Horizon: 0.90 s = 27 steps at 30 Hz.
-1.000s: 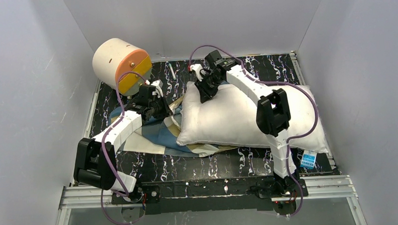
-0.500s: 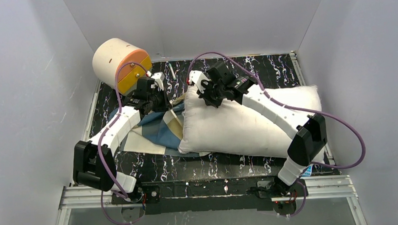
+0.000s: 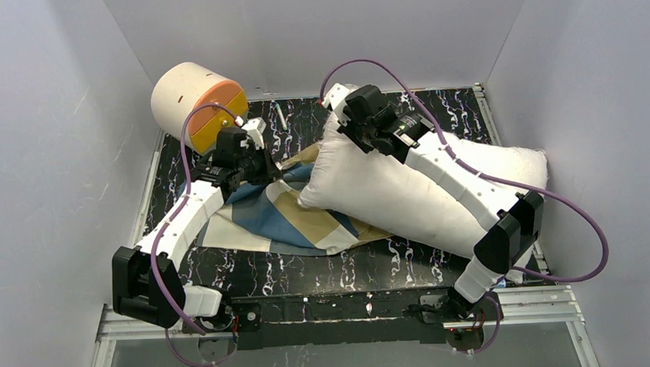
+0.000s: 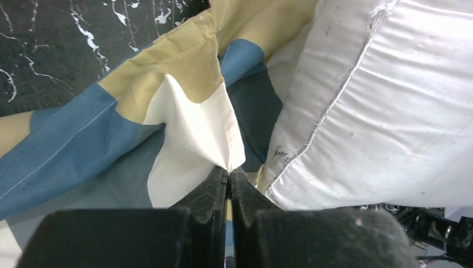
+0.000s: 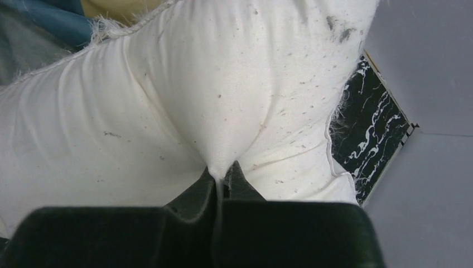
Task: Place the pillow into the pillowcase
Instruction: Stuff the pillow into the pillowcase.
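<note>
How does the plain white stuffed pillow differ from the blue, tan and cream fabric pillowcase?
The plain white stuffed pillow is plump; the blue, tan and cream fabric pillowcase is thin and rumpled. The pillow is one colour, the pillowcase large blocks. The pillow's end overlaps the pillowcase. Both are pinched by shut grippers: the left gripper holds the pillowcase, the right gripper the pillow.

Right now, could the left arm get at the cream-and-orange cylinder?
Probably, as far as reach goes: the cylinder sits just beyond the left gripper with nothing between them. But that gripper is shut on a fold of the pillowcase and would have to let go first.
</note>
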{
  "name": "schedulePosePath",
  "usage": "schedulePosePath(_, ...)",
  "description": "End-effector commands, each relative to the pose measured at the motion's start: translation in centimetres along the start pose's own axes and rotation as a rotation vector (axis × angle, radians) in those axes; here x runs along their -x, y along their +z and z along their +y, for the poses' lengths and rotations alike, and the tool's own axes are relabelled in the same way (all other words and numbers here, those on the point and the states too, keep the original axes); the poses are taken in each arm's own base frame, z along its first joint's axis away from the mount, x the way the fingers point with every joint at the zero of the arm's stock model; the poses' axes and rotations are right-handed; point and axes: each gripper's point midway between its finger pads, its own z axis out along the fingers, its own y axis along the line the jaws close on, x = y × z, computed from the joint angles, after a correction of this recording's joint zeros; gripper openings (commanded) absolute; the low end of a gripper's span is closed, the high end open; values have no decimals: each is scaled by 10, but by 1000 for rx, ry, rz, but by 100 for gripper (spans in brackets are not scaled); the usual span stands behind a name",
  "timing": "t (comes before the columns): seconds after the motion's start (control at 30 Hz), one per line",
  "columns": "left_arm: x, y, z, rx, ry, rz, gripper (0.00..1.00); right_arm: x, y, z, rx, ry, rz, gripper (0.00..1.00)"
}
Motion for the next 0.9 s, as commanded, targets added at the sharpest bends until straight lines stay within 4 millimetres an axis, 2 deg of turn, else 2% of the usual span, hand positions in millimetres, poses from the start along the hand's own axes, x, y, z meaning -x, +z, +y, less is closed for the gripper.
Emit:
schedulePosePath(0.0, -1, -13, -16, -80, -26, -2, 0, 31, -34, -43, -193, 81, -128, 1)
schedulePosePath(0.17, -10, -9, -9, -53, -28, 15, 0, 46, -40, -50, -208, 104, -155, 1)
schedulePosePath(0.27, -12, -8, -10, -60, -35, 25, 0, 38, -35, -48, -207, 90, -121, 1)
schedulePosePath(0.37, -7, -12, -17, -88, -41, 16, 0, 29, -31, -43, -199, 96, -97, 1)
schedulePosePath(0.53, 0, -19, -34, -156, -67, 12, 0, 29, -28, -30, -180, 89, -99, 1)
schedulePosePath(0.67, -3, -21, -40, -190, -88, 26, 0, 45, -23, -25, -177, 124, -161, 1)
schedulePosePath(0.73, -4, -21, -40, -195, -88, 29, 0, 45, -18, -26, -212, 129, -164, 1)
schedulePosePath(0.87, -11, -22, -38, -186, -66, 49, 0, 45, -10, -43, -331, 142, -170, 1)
